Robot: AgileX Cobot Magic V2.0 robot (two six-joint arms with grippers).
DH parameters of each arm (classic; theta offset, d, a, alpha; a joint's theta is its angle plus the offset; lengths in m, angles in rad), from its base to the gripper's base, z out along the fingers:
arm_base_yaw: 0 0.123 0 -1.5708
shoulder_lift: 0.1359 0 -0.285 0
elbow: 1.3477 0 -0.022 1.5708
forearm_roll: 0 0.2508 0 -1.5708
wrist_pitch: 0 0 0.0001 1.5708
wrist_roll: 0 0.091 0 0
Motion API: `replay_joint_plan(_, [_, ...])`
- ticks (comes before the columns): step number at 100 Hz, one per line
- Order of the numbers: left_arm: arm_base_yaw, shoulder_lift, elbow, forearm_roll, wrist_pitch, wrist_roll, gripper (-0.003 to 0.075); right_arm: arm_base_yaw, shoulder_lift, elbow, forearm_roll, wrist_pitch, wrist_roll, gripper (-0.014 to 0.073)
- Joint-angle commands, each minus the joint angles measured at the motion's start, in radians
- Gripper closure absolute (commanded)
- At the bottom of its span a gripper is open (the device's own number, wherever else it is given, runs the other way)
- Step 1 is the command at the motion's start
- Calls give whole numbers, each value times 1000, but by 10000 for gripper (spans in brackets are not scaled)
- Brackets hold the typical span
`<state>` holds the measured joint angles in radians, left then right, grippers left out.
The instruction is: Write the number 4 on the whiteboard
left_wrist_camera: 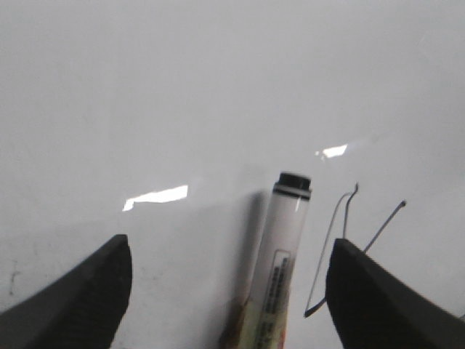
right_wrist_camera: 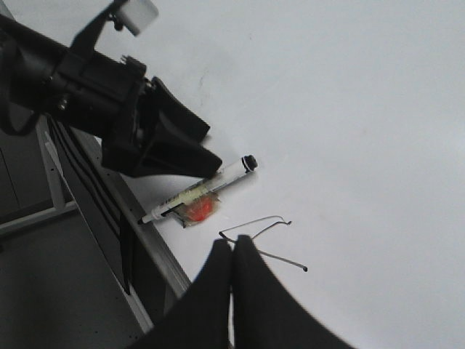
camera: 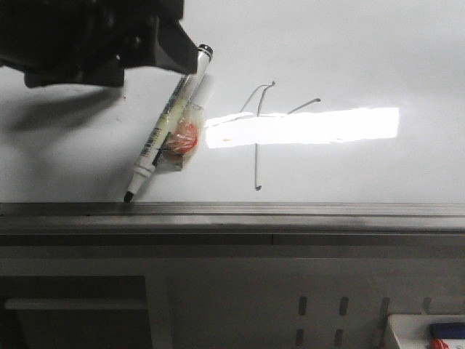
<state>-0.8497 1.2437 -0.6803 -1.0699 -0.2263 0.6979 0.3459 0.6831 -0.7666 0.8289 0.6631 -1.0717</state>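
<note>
Number 4 point(camera: 263, 123): thin dark-grey strokes on the whiteboard point(camera: 349, 58), right of centre in the front view. A curved slant rises to a small hook at the top, a long vertical drops from there to a tiny hooked end near the board's near edge, and a crossbar runs right and tips upward. A bright rectangular light reflection washes out the middle of the crossbar. The figure reads as complete, if loosely drawn.

Marker point(camera: 168, 116): lies flat on the board just left of the 4, uncapped, dark tip toward the grey edge strip point(camera: 290, 211), white body with a barcode label. A small clear wrapper with something red-orange point(camera: 183, 138) sits against its barrel; I cannot tell whether it is fixed to the pen.

Left gripper point(left_wrist_camera: 229, 291): fingers spread wide, hanging over the rear end of the marker, nothing between them.

Right gripper point(right_wrist_camera: 232, 291): fingers pressed together, empty, held away from the 4.

Judgement: writing appears done and the marker set down; the step in hand is release and clearing off. Next move calls for lifting the left arm straight up without nudging the pen or smearing the fresh strokes.
</note>
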Motion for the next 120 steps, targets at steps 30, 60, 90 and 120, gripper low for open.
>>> replay_joint_plan(30, [3,-374,25,117,-10,74,416,-5,-20,-16,41,-84,2,657])
replay_joint_plan(60, [3,-755,294,115,-11,127,741,-5,-260,244,41,-396,2,658])
replay_joint_plan(90, [3,-964,440,111,-13,127,741,-5,-450,419,54,-459,2,658])
replay_joint_plan(120, [3,-968,440,111,-13,127,741,-5,-451,419,54,-459,2,658])
